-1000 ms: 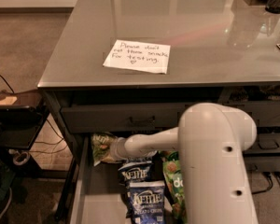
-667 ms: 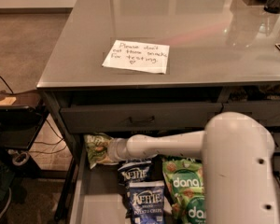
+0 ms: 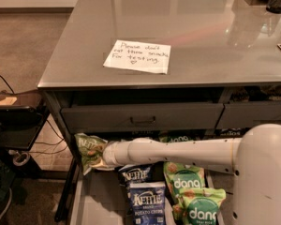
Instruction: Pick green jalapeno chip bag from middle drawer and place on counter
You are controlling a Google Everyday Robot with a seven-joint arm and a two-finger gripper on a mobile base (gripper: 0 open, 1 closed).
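Observation:
The green jalapeno chip bag (image 3: 88, 147), olive-green and crinkly, hangs at the back left of the open middle drawer (image 3: 97, 204), over its left wall. My gripper (image 3: 101, 156) is at the end of the white arm that reaches in from the right. It is shut on the bag's right side and holds it above the drawer floor. The fingertips are hidden behind the bag. The grey glossy counter (image 3: 187, 22) lies above the drawers.
A paper note (image 3: 137, 56) lies on the counter's front left. Two dark blue Kettle bags (image 3: 147, 204) and bright green dang bags (image 3: 191, 183) lie in the drawer. The shut drawer front with a bar handle (image 3: 143, 120) is just above the arm. A dark stand (image 3: 14, 111) and cables are on the left.
My arm has swung left with the chip bag, from the drawer's left part to its left wall. The arm's white body has shifted right, uncovering the dang bags.

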